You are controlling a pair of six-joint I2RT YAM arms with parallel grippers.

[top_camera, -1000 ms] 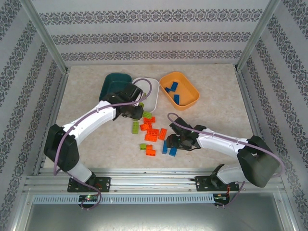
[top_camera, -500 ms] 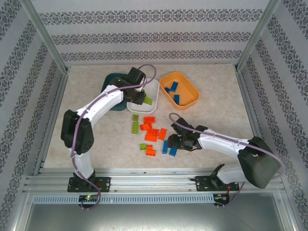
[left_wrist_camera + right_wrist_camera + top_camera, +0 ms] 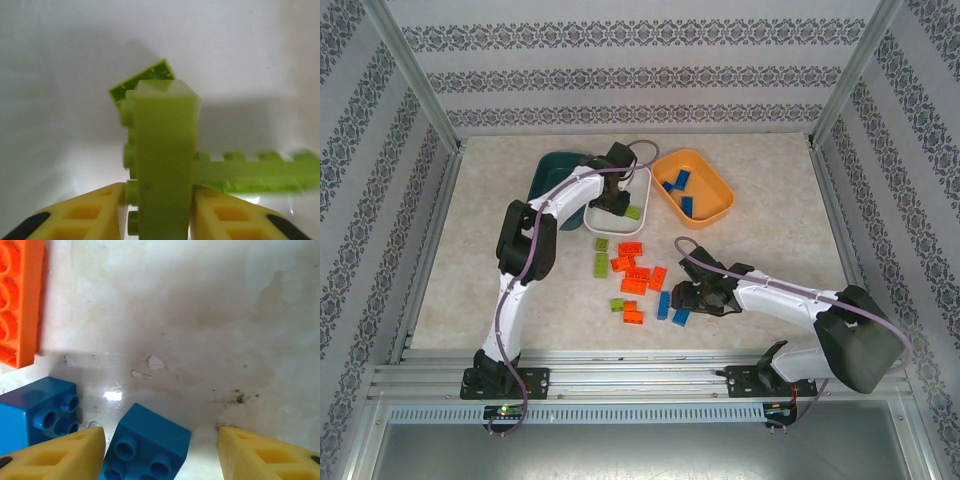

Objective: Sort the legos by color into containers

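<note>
Clamping a lime-green brick (image 3: 162, 150) by its two sides, the left end effector (image 3: 159, 200) holds it upright over the floor of the white tray (image 3: 240, 55). The wrist view gives what the overhead one cannot. A second green brick (image 3: 142, 80) lies tilted just behind the held one, and a long green brick (image 3: 260, 170) stretches off to the right. From above, this end effector sits inside the white tray, which lies between the teal tray (image 3: 552, 170) and the orange tray (image 3: 712, 192). The orange tray holds blue bricks (image 3: 680, 181).

The right end effector (image 3: 159, 436) has its fingers apart. A small blue brick (image 3: 147, 445) lies between them, near one finger and clear of the other. Another blue brick (image 3: 37, 410) lies just beside it, with an orange brick (image 3: 17, 300) farther off. From overhead this end effector is low over the tabletop (image 3: 770, 230), beside a loose pile of orange bricks (image 3: 635, 275).
</note>
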